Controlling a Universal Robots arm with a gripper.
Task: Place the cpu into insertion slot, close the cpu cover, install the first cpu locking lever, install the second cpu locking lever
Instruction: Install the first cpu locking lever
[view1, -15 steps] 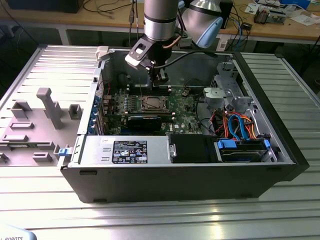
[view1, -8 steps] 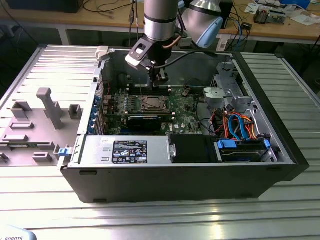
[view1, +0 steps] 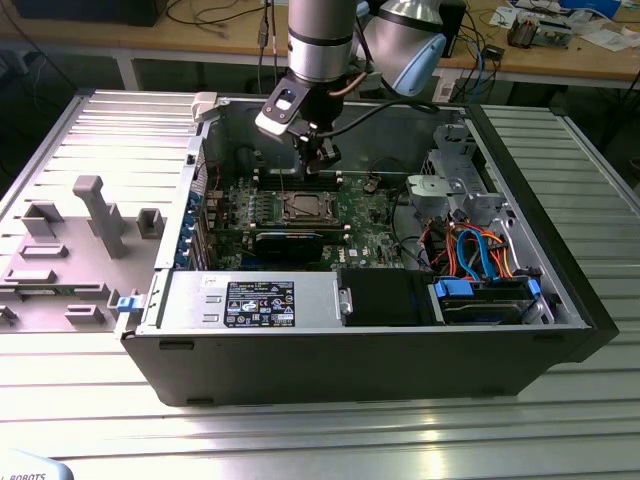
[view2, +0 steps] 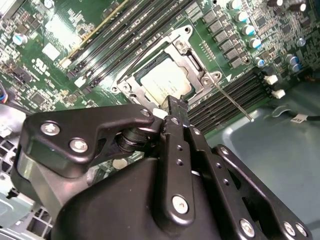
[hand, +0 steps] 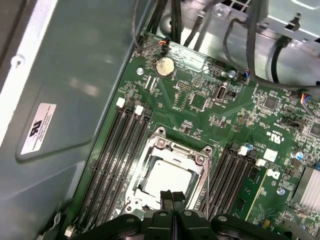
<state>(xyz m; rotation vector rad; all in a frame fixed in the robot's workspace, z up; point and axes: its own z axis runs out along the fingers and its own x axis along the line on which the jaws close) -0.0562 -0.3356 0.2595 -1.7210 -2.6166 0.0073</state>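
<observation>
We see the black two-fingered gripper (view1: 322, 160) hanging from the grey arm inside the open black computer case (view1: 350, 360). It hovers just above the green circuit board (view1: 372, 215). In both wrist views its fingertips (hand: 172, 196) are pressed together with nothing between them (only a hairline seam shows). They sit right over the near edge of the small square insertion slot with the silvery rim (view1: 288, 208).

The flat square cpu with the dull silver-grey top (hand: 167, 177) lies seated in that slot, roughly in the middle of the board. The thin silvery cpu cover, a square frame with a large central opening (hand: 175, 151), lies down around the chip's top. In the second wrist view the cpu (view2: 167, 82) sits just beyond the gripper (view2: 176, 105). There a thin silvery wire lever (view2: 232, 100) juts from a corner of the socket across the neighbouring slots, and it is not hooked.

Long black memory slots (hand: 117, 155) flank the socket on both sides. A round silver coin battery (hand: 164, 66) sits on the board, well apart from the socket. Blue and orange cables (view1: 480, 250) fill the case on the exterior view's right. A grey moulded tray (view1: 80, 240) lies outside the case on the exterior view's left.
</observation>
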